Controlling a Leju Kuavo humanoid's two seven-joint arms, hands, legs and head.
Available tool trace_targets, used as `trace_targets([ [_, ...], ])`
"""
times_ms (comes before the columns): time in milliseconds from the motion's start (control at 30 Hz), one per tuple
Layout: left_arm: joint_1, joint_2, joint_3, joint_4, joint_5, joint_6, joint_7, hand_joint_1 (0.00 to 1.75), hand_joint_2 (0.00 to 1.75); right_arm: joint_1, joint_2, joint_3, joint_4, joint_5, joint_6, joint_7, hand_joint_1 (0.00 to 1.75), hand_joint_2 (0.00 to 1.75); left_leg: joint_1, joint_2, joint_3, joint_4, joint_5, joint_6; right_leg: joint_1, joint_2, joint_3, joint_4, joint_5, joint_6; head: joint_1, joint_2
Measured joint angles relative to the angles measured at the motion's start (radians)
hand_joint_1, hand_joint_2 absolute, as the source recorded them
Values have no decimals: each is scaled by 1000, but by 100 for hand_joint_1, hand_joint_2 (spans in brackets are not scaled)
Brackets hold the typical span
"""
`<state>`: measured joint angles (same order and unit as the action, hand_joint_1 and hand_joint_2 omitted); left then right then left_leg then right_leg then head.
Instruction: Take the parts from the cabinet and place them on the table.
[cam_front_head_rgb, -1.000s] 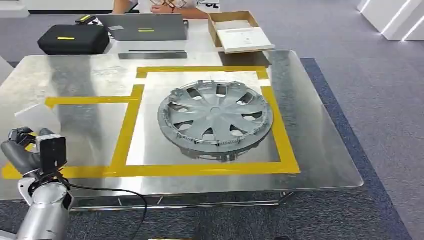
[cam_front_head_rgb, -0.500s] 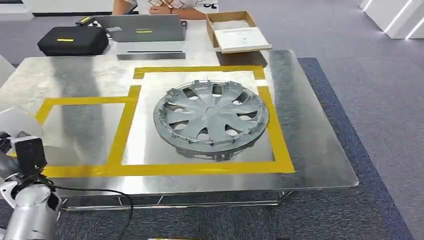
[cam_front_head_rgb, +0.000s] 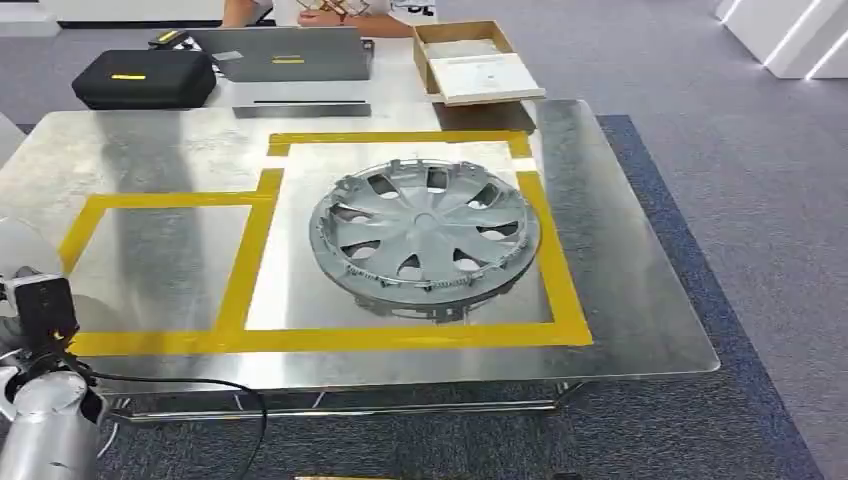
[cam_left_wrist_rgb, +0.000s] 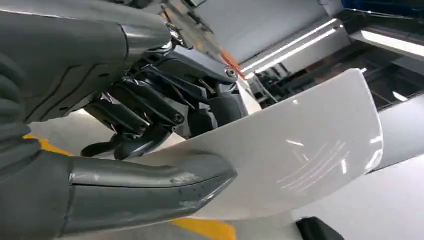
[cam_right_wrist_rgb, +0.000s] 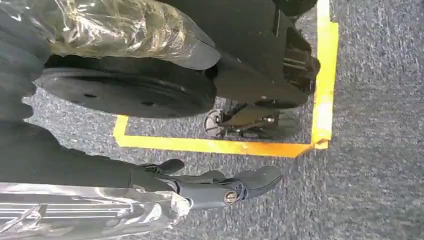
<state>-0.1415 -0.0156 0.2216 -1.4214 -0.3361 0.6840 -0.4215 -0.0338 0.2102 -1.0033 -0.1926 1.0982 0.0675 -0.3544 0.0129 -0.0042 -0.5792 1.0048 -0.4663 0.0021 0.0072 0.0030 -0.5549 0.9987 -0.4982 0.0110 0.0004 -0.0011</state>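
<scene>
The white panel (cam_left_wrist_rgb: 300, 150), a curved glossy part, is gripped in the left hand (cam_left_wrist_rgb: 150, 130), thumb under it and dark fingers (cam_left_wrist_rgb: 145, 107) on top, at the table's (cam_front_head_rgb: 640, 300) near left corner. Since a second ago the left arm has drawn back toward the left edge, and the panel (cam_front_head_rgb: 18, 250) now shows as a pale sliver there. The hubcap (cam_front_head_rgb: 425, 240) lies flat in the larger yellow-taped square (cam_front_head_rgb: 560, 270) toward the table's right side; its slight shift matches the camera's movement. The right hand (cam_right_wrist_rgb: 220, 187) hangs over grey carpet, fingers extended, holding nothing. No writing on the black case (cam_front_head_rgb: 145, 78) or cardboard box (cam_front_head_rgb: 475, 62) beyond the far edge is legible.
</scene>
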Motion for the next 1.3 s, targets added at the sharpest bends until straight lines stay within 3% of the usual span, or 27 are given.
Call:
trace_targets([
  [67, -5, 0, 0, 0, 0, 0, 0, 175, 175, 0, 0, 0, -1, 0, 0, 0, 0, 175, 6, 2, 5, -4, 3, 12, -2, 0, -31, 60, -44, 11, 9, 0],
  [167, -4, 1, 1, 1, 0, -2, 0, 175, 175, 1, 0, 0, -1, 2, 0, 0, 0, 175, 5, 3, 2, -3, 3, 14, -9, -1, -149, 306, -147, 21, 12, 0],
  [200, -4, 1, 2, 2, 0, -3, 0, 175, 175, 3, 0, 0, -1, 3, 0, 0, 0, 175, 5, 3, 2, -3, 3, 14, -10, -1, -166, 338, -151, 22, 11, 0],
  [233, -5, 3, 8, 5, 0, -5, 0, 175, 175, 3, 0, 0, -1, 5, 0, 0, 0, 175, 5, 3, 3, -3, 3, 14, -11, -1, -164, 324, -127, 23, 11, 0],
  [267, -8, 4, 18, 10, -2, -12, 0, 175, 175, 1, 0, 0, -1, 8, 0, 0, 0, 175, 6, 2, 4, -3, 3, 14, -12, -1, -136, 258, -83, 22, 11, 0],
  [300, -12, 6, 24, 14, -2, -16, 0, 175, 175, 0, 0, 0, -1, 9, 0, 0, 0, 0, 7, 2, 6, -3, 2, 12, -13, -2, -91, 165, -36, 20, 11, 0],
  [333, -18, 8, 29, 18, -2, -21, 0, 175, 175, 0, 0, 0, -2, 11, 0, 0, 0, 0, 7, 2, 8, -3, 0, 9, -14, -2, -40, 64, 7, 19, 11, 0],
  [367, -22, 13, 39, 24, -2, -26, 1, 175, 175, -1, 0, 0, -2, 13, 0, -1, 0, 0, 7, 2, 8, -3, 0, 3, -15, -1, -12, 9, -1, 19, 11, 0],
  [500, -38, 24, 71, 52, -6, -45, 10, 175, 175, 1, 0, 0, -2, 18, 5, -2, 0, 0, 5, 1, 3, -5, 9, -21, -6, 6, -13, 10, 6, -3, 10, 0],
  [567, -54, 27, 89, 75, 21, -73, 44, 175, 175, -1, 0, 0, -2, 20, 3, 0, 0, 0, 7, 1, 0, 6, -6, -31, -12, 4, -10, 1, 14, -19, 9, 0],
  [633, -93, 36, 109, 136, 73, -129, 60, 166, 175, -4, 0, 0, -2, 23, 2, 3, 0, 0, 7, 1, -49, 109, -72, -36, -10, 0, -12, 0, 15, -29, 4, 0],
  [667, -111, 40, 120, 172, 98, -151, 60, 166, 175, -3, 0, 0, -2, 23, 2, 4, 0, 0, 7, 2, -94, 209, -118, -38, -8, -2, -13, 0, 16, -31, 3, 0],
  [700, -118, 44, 123, 193, 108, -162, 59, 166, 175, -2, 0, 0, -2, 24, 2, 5, 0, 0, 7, 1, -129, 286, -144, -39, -6, -2, -15, 0, 16, -33, 5, 0],
  [733, -123, 47, 125, 212, 112, -171, 58, 166, 175, -1, 0, 0, -2, 24, 2, 6, 0, 0, 7, 1, -141, 315, -145, -37, -5, -2, -15, 1, 17, -34, 3, 0],
  [767, -130, 49, 127, 234, 116, -175, 56, 166, 175, -1, 0, 0, -2, 24, 2, 6, 0, 0, 6, 1, -131, 298, -122, -34, -4, -1, -14, 1, 17, -34, 4, 0],
  [800, -139, 50, 128, 249, 117, -178, 55, 166, 175, -1, 0, 0, -2, 24, 2, 6, 0, 0, 5, 1, -102, 239, -82, -28, -1, 0, -13, 1, 17, -35, 3, 0],
  [867, -155, 56, 132, 267, 117, -180, 54, 166, 175, -2, 0, 0, -2, 25, 2, 6, 0, 0, -3, 1, -5, 56, 0, -5, 3, 0, -8, 1, 17, -34, 4, 0],
  [900, -163, 59, 135, 272, 117, -181, 54, 166, 175, -2, 2, 0, -2, 25, 2, 6, 0, 0, -10, 2, 17, 12, -9, 6, 5, -1, -9, 2, 17, -31, 6, 0],
  [967, -175, 61, 136, 283, 117, -181, 53, 138, 175, -3, 2, 0, -2, 26, 2, 6, 0, 0, -13, 2, 19, -4, -10, 3, 3, -3, -16, 5, 18, -21, 6, 0],
  [1000, -178, 63, 137, 288, 117, -181, 53, 98, 175, -3, 2, 0, -2, 26, 2, 6, 0, 0, -16, 2, 19, -4, -9, 5, -1, -4, -16, 3, 18, -15, 3, 0],
  [1067, -180, 64, 140, 296, 127, -190, 53, 56, 175, -4, 2, 0, -3, 27, 3, 6, 0, 0, -3, 3, 27, -27, 6, 12, 0, -3, -20, 7, 14, -6, 3, 0],
  [1100, -185, 64, 140, 301, 127, -196, 53, 26, 175, -3, 2, 0, -3, 29, 3, 6, 0, 0, -3, 4, 29, -31, 9, 15, 0, -1, -33, 31, -7, 3, 8, 0],
  [1133, -190, 64, 140, 309, 127, -202, 52, 0, 175, -3, 2, 0, -3, 31, 3, 6, 0, 0, -2, 4, 27, -31, 10, 18, -4, -2, -64, 97, -49, 9, 18, 0],
  [1200, -190, 64, 140, 331, 126, -206, 52, 0, 175, -2, 1, 0, -3, 33, 3, 6, 0, 0, -2, 5, 24, -30, 10, 19, -12, -2, -137, 256, -119, 19, 16, 0],
  [1233, -189, 66, 142, 342, 126, -206, 55, 0, 175, -1, 1, 0, -3, 35, 3, 6, 0, 0, -1, 5, 23, -30, 11, 18, -14, -2, -161, 306, -131, 23, 18, 0],
  [1267, -189, 67, 143, 356, 126, -206, 60, 0, 175, 0, 1, 0, -3, 36, 3, 6, 0, 0, 0, 5, 23, -29, 11, 17, -17, -2, -163, 308, -119, 27, 18, 0],
  [1300, -189, 69, 143, 370, 126, -206, 63, 0, 175, 0, 1, 0, -3, 37, 3, 6, 0, 0, 2, 4, 23, -29, 11, 15, -21, -3, -138, 258, -81, 31, 18, 0],
])
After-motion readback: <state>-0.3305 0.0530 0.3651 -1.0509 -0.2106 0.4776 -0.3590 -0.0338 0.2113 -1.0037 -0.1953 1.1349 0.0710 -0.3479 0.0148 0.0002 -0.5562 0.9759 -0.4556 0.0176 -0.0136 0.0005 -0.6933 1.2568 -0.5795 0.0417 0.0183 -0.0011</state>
